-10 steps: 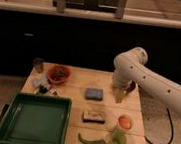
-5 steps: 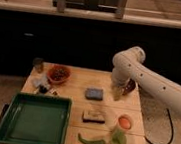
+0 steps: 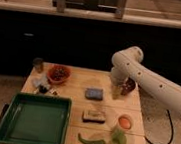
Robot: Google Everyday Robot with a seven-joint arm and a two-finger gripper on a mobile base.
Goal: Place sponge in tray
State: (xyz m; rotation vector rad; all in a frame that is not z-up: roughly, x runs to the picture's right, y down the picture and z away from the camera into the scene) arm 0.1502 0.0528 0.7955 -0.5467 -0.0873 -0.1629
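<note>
— How is the arm posed?
— It comes in from the right. The white forearm slopes up to a bent joint above the back right part of the bench (image 3: 83,75), and the last link drops straight down. The gripper (image 3: 117,92) points downward well above the bench top, beside a dark bowl (image 3: 129,85) near the right edge.
— And the claw?
— Spread wide, with nothing in it.
— The sponge?
— The sponge (image 3: 94,93) lies flat mid-bench, just left of the gripper and not touching it. The tray (image 3: 35,97) sits in the front left corner, apart from the sponge.

Tool (image 3: 116,92) near sponge (image 3: 94,93)
</note>
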